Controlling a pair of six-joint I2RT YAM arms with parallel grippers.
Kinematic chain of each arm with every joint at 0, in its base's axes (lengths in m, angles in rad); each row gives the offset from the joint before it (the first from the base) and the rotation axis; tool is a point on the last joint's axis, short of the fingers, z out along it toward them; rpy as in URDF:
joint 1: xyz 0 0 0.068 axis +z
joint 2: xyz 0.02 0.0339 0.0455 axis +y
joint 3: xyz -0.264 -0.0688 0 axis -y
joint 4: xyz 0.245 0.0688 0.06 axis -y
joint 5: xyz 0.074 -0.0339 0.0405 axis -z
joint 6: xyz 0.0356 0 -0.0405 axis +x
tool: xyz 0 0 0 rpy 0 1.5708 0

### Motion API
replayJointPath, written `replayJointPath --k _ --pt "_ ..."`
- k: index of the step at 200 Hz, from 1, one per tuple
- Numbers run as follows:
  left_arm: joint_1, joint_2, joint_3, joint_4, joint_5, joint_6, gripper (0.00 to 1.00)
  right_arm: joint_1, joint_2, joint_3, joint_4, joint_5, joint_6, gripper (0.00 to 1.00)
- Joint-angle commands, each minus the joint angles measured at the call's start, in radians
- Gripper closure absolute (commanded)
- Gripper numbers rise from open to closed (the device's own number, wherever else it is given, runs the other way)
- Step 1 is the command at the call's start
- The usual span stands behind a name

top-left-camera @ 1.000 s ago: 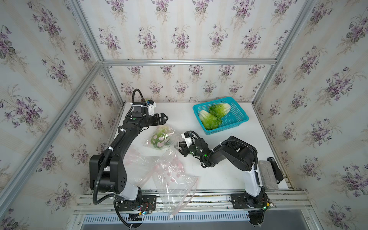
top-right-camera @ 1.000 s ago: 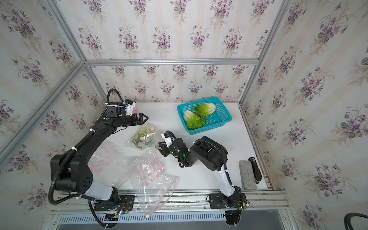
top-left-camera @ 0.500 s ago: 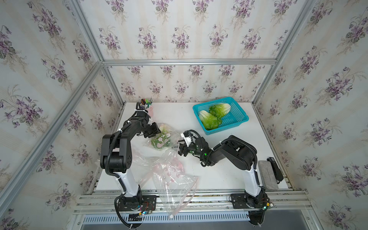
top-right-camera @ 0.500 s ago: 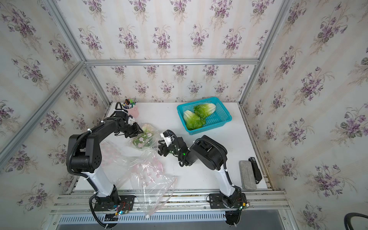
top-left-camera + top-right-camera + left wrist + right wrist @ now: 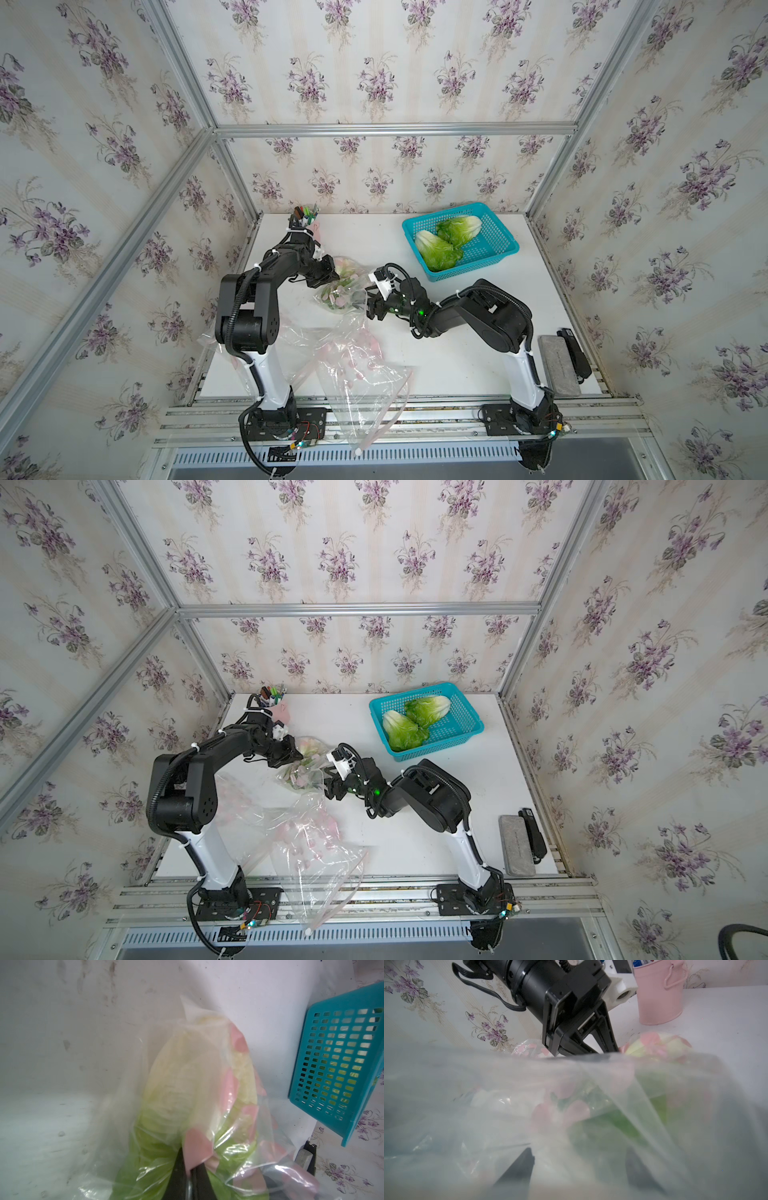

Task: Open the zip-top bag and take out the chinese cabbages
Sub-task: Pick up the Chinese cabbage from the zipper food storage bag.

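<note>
A: So, where does the last Chinese cabbage (image 5: 338, 286) sit?

B: Inside the zip-top bag (image 5: 353, 297), lying on the desk (image 5: 457, 357) between the 2 arms. The left wrist view shows its whitish base pointing away from the camera and its green leaves close to the left pincer (image 5: 190, 1165).

A: And that pincer?

B: It is pressed together on a fold of the pink-printed film, over the leafy end. The right pincer (image 5: 371, 306) is at the opposite side of the bag. In its wrist view the fingers (image 5: 519, 1167) stand apart and empty, with plastic draped across them.

A: Is the mouth of the bag open there?

B: I cannot tell; the film is too crumpled and blurred.

A: Then how would you do the pull well?

B: I'd use the left pinch as a firm, low anchor, so the bag cannot slide. The right fingers should go in under the film, not over it, or they will clamp plastic along with leaves. Grip the head across its body, since loose leaves would likely tear or slip. Then draw it out, away from the anchor.

A: And after?

B: The teal basket (image 5: 478, 266) at the back right already holds 2 cabbages (image 5: 438, 251), and there looks to be room beside them. Mind the slack clear bags (image 5: 365, 382) at the front edge.
</note>
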Motion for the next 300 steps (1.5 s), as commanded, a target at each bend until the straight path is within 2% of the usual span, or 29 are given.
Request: replayJointPath --k 1,60,82,106,128,176,195,256,281,300 --pt "-0.004 0.017 -0.008 -0.032 -0.001 -0.018 1.00 0.000 0.014 -0.002 -0.039 -0.004 -0.039 0.31" --pt "-0.004 0.029 -0.007 -0.034 -0.005 -0.007 1.00 0.000 0.015 0.014 -0.125 0.135 -0.174 0.32" --pt "-0.006 0.028 -0.009 -0.039 -0.019 -0.003 1.00 -0.016 -0.007 0.001 -0.131 0.070 -0.201 0.33" --pt "-0.005 0.026 -0.006 -0.048 -0.028 0.005 1.00 -0.056 -0.047 -0.070 -0.027 0.005 -0.146 0.34" --pt "-0.006 0.029 0.002 -0.053 -0.032 0.008 1.00 -0.089 -0.066 -0.101 0.033 0.005 -0.095 0.36" --pt "-0.017 0.033 0.005 -0.060 -0.046 0.019 1.00 -0.112 -0.034 -0.049 0.065 -0.063 -0.016 0.50" --pt "-0.017 0.032 0.010 -0.064 -0.051 0.023 1.00 -0.114 -0.025 -0.047 0.085 -0.055 0.004 0.54" --pt "-0.030 0.045 0.020 -0.068 -0.049 0.022 1.00 -0.111 0.036 0.084 -0.080 -0.002 0.023 0.72" --pt "-0.038 0.052 0.021 -0.066 -0.042 0.013 1.00 -0.085 0.041 0.092 -0.108 -0.015 -0.026 0.72" --pt "-0.040 0.058 0.024 -0.065 -0.038 0.004 1.00 -0.062 0.043 0.085 -0.114 -0.009 -0.064 0.62"
